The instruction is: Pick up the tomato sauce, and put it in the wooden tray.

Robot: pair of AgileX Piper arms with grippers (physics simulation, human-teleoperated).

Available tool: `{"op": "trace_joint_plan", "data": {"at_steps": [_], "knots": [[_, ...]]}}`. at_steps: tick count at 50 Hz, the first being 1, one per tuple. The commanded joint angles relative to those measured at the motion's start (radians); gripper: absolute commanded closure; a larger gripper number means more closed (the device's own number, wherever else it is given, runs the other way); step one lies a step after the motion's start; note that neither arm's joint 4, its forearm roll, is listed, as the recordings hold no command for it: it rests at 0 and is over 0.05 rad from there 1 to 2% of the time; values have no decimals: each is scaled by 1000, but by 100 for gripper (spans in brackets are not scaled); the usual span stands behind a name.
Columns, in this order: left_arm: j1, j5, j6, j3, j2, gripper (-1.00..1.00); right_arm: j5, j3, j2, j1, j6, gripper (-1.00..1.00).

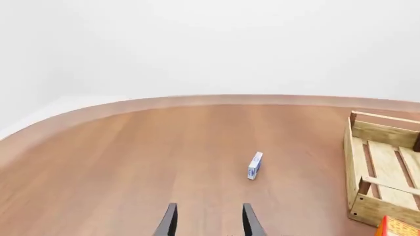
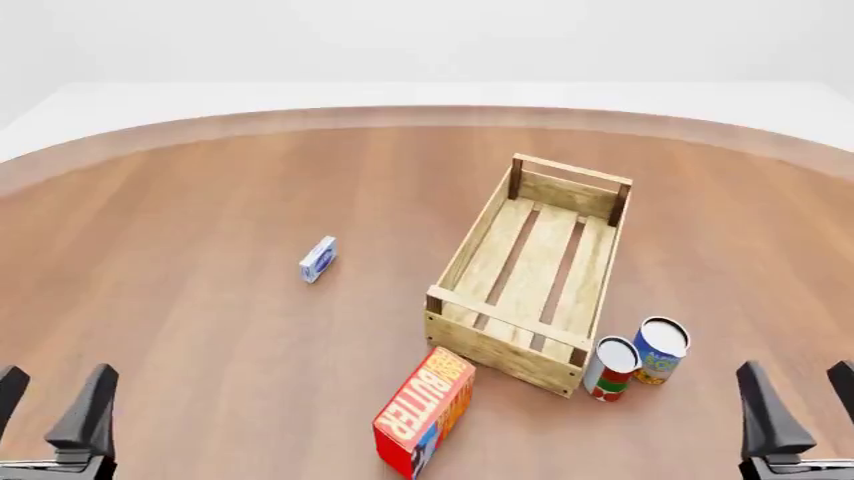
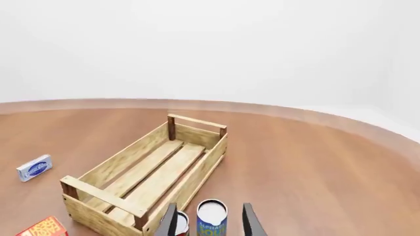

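The tomato sauce (image 2: 613,368), a small can with a red label and pale lid, stands upright just off the near right corner of the wooden tray (image 2: 497,348). In the right wrist view the tomato sauce (image 3: 181,224) peeks out beside one finger, close to the wooden tray (image 3: 105,193). My right gripper (image 2: 801,400) hangs open and empty to the right of the can, nearer the table's front edge, and is also seen from its own wrist (image 3: 208,223). My left gripper (image 2: 51,395) is open at the near left, far from both (image 1: 210,223).
A blue-and-yellow can (image 2: 659,350) stands touching or almost touching the sauce can on its right. A red butter box (image 2: 424,410) lies in front of the tray's near left corner. A small blue-white box (image 2: 318,260) lies left of the tray.
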Motion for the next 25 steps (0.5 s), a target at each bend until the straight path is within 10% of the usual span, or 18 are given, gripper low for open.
{"op": "trace_joint_plan", "data": {"at_steps": [1,25], "knots": [[47,66,-41,-22,8,-100,1,-38,-1,-29,-86,-100],[26,-19,-19,-1,-7,-100,-5,-28,-1,-44,-142,-100]]}}
